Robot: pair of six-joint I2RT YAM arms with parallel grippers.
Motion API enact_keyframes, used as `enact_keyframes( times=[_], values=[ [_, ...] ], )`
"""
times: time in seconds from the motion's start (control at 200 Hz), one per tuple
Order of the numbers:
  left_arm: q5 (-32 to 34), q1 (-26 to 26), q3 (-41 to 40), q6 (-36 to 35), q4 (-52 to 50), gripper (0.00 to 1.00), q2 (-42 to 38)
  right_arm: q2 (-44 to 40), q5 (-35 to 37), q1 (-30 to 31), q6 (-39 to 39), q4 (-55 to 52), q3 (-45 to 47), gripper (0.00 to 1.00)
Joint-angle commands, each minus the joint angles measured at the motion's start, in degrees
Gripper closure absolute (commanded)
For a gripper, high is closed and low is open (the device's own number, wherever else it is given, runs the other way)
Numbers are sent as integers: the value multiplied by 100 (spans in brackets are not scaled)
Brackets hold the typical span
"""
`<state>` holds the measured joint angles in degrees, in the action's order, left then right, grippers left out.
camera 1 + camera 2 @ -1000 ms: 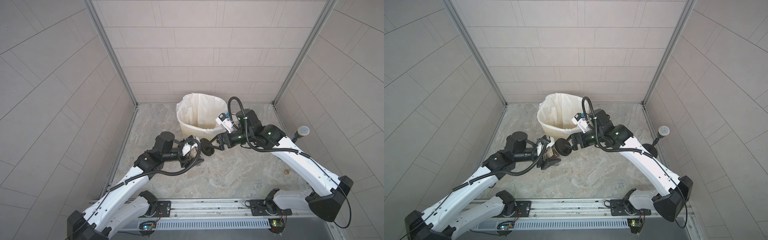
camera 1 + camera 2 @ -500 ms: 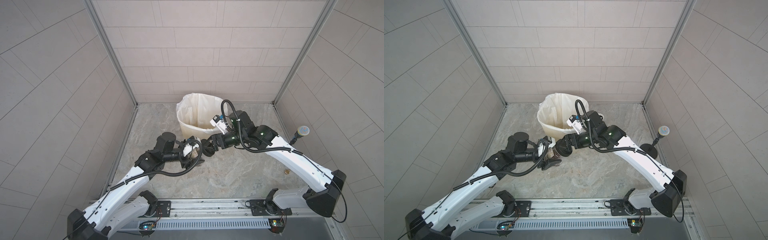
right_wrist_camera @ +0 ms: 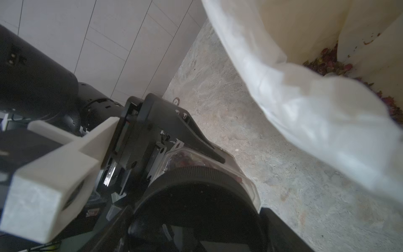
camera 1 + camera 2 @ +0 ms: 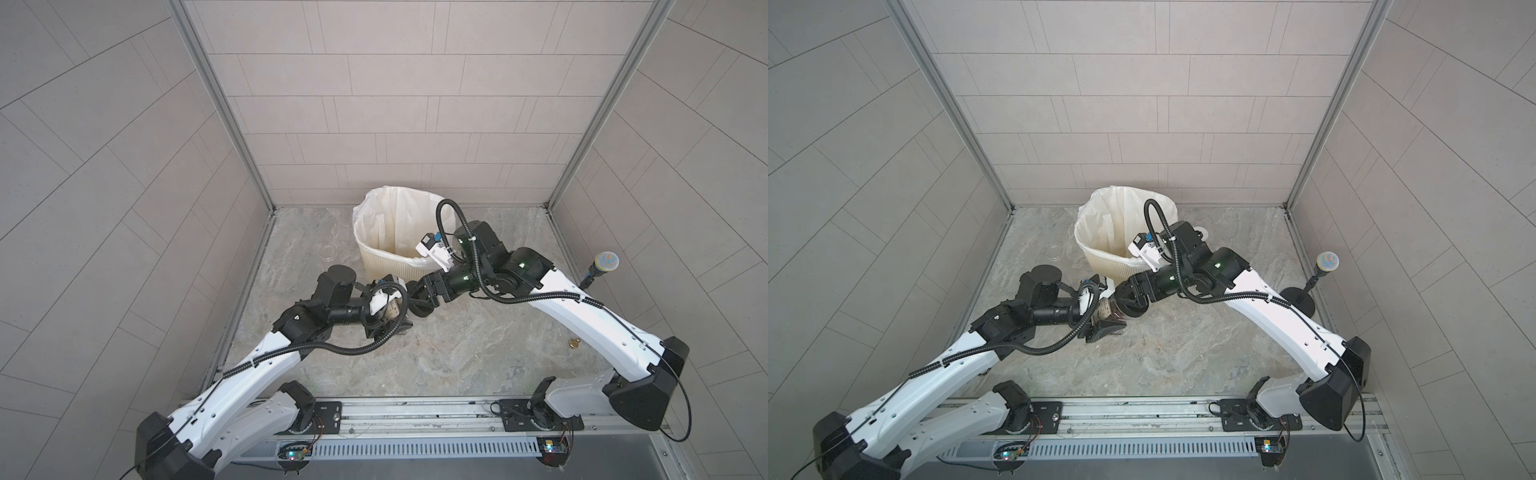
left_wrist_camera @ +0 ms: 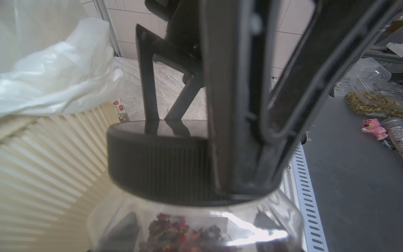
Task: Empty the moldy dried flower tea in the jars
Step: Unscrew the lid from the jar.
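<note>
Just in front of the bin (image 4: 388, 266), the left gripper (image 4: 1106, 321) pinches the jar (image 5: 109, 220) by its clear body. One finger (image 3: 192, 133) lies flat along the glass in the right wrist view. In both top views the jar is tipped over, its black ribbed lid (image 5: 157, 165) on and turned toward the right arm. The right gripper (image 4: 1130, 302) has its fingers set on either side of the lid: the near finger (image 5: 231, 109) lies against the ribbed side and the far finger (image 5: 148, 87) meets the far rim. I cannot tell whether they squeeze it or only bracket it. The tea (image 5: 174, 231), reddish-brown buds, sits inside the jar against the glass. More buds (image 3: 327, 63) lie deep inside the bin, on its white liner (image 5: 54, 72), which folds out over the rim. A clear round dish (image 4: 328, 251) lies on the stone floor (image 4: 457, 353) to the left of the bin, apart from it.
</note>
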<state>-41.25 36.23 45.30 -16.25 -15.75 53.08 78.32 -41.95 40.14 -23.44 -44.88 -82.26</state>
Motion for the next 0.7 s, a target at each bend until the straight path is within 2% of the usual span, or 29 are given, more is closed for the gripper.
enact_keyframes(
  times=[0.0, 0.25, 0.45, 0.525, 0.605, 0.695],
  values=[
    [-312, -10, 170, 278, 93, 32, -33, 8, 80, 29, 1511, -1021, -83, 19],
    [-832, -10, 282, 603, 94, 32, -122, -243, -528, 29, 4003, -797, 434, 32],
    [-943, -12, 340, 591, -116, 32, -138, -361, -743, 3, 6171, -977, 402, 32],
    [-920, -10, 311, 588, -148, 32, -153, -349, -734, 3, 6514, -1080, 298, 27],
    [-854, -11, 266, 580, -148, 32, -166, -377, -783, 3, 6580, -1086, 237, 15],
    [-796, -10, 238, 573, -164, 32, -128, -552, -867, 3, 6151, -627, 377, 4]
  ],
)
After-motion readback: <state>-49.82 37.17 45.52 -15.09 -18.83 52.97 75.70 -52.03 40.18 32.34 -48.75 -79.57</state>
